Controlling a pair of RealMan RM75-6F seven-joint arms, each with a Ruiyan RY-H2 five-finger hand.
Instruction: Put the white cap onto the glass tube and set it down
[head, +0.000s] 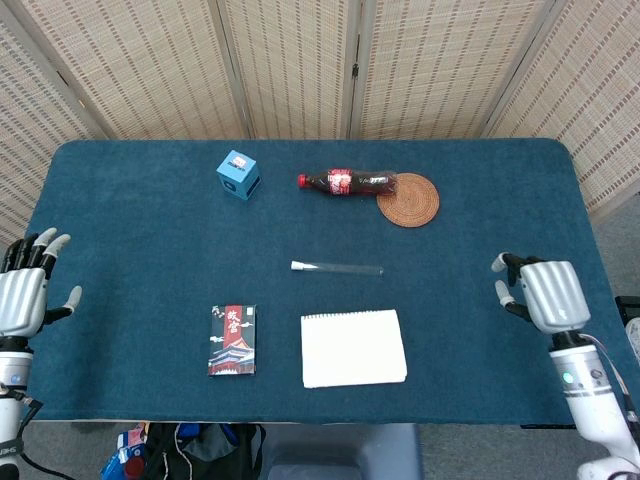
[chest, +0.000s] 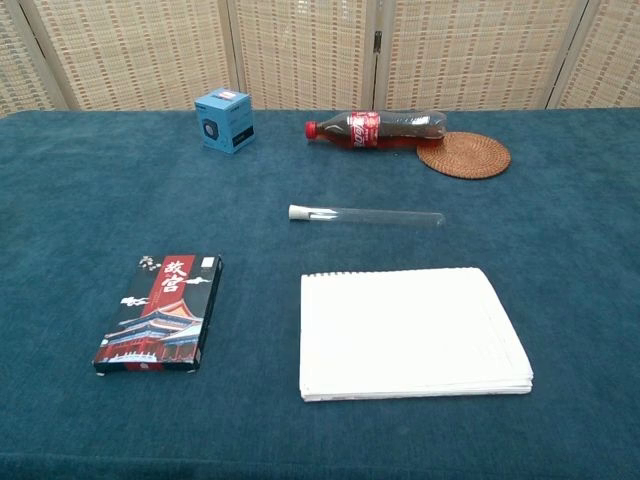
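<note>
your glass tube (head: 338, 268) lies flat on the blue table (head: 150, 240), near the middle, with its white cap (head: 297, 266) on the end that points toward your left side. nothing touches it. just in front of it, on your side, sits a white notepad (head: 354, 348), close but apart. a dark red card box (head: 232, 340) lies to the left of the notepad.

your left hand (head: 22, 298) is at the left edge of the table, fingers apart, holding nothing. your right hand (head: 548, 293) is at the right edge, fingers a bit bent but apart, holding nothing too. both hands are well apart from the tube.

at the far side, a cola bottle (head: 348, 182) lies on its side, its bottom end touching a round woven mat (head: 409, 200). a small blue box (head: 238, 174) stands to the left of the bottle.
</note>
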